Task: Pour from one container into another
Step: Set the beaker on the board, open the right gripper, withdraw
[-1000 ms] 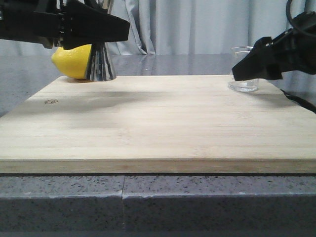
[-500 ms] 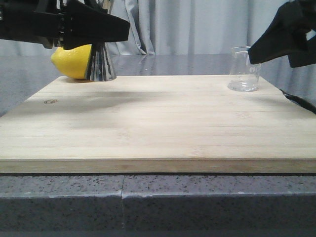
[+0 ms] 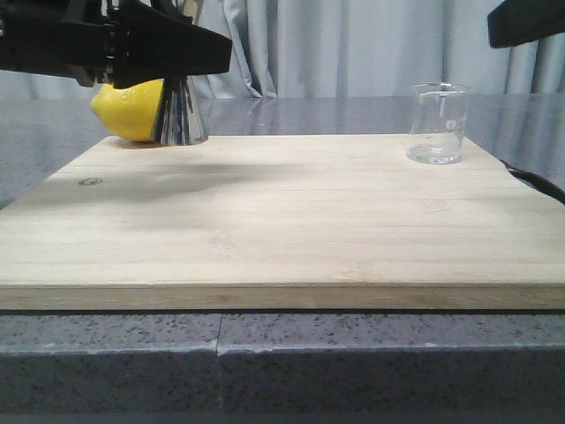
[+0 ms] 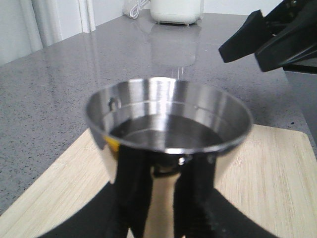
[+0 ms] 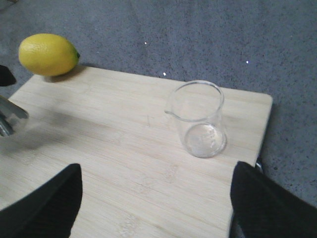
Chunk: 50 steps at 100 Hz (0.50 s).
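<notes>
We see one grey speckled worktop (image 3: 353, 362) and, lying on it, one pale wooden board (image 3: 282, 221).

The left gripper (image 4: 163, 208) has its jaws closed narrowly around the waist of the one steel jigger (image 4: 168, 119); in the left wrist view the two dark fingers (image 4: 131, 193) press on either side of the narrow middle. The jigger is held upright above the board's far left corner, its lower cone (image 3: 181, 110) showing beneath the arm in the front view. Its upper cup holds a shallow pool of clear liquid.

The right gripper (image 5: 153, 198) has its jaws spread wide and holds nothing; only the two dark fingertips (image 5: 44, 203) enter its wrist view, with bare board between them. In the front view a small dark part of it shows at the upper right edge, raised well above the board.

One lemon (image 3: 128, 108) lies just behind the jigger, on the board's far left corner.

One clear glass beaker (image 3: 437, 124) stands upright at the board's far right corner, well apart from the jigger. It looks empty, and nothing touches it.
</notes>
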Each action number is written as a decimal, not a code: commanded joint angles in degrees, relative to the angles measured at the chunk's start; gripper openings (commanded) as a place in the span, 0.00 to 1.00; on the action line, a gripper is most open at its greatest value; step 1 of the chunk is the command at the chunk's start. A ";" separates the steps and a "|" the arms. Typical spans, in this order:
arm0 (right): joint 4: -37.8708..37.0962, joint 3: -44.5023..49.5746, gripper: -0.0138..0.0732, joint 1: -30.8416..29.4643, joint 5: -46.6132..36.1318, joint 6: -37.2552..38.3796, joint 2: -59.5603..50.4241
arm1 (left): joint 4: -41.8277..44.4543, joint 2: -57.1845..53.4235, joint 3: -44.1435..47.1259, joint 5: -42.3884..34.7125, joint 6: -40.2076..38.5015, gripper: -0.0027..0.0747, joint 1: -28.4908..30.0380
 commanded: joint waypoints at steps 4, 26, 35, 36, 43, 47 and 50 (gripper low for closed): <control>-1.47 -0.98 0.80 -0.30 0.51 0.60 -5.87 | -4.85 -2.61 -1.45 5.83 -0.44 0.29 -0.50; -1.47 -0.98 0.80 -0.30 0.75 0.60 -10.85 | -4.85 -2.61 -1.45 5.83 -0.44 0.29 -0.50; -1.47 -0.98 0.80 -0.30 0.83 0.60 -11.00 | -4.85 -2.61 -1.45 5.83 -0.44 0.29 -0.50; -1.47 -0.98 0.80 -0.30 0.83 0.60 -11.00 | -4.85 -2.61 -1.45 5.83 -0.44 0.29 -0.50; -1.47 -0.98 0.80 -0.30 0.42 0.60 -10.89 | -4.85 -2.61 -1.45 5.83 -0.44 0.29 -0.50; -1.47 -0.98 0.80 -0.30 0.57 0.60 -10.89 | -4.85 -2.61 -1.45 5.83 -0.44 0.29 -0.50; -1.47 -0.98 0.80 -0.30 0.39 0.60 -10.89 | -4.85 -2.61 -1.45 5.83 -0.44 0.29 -0.50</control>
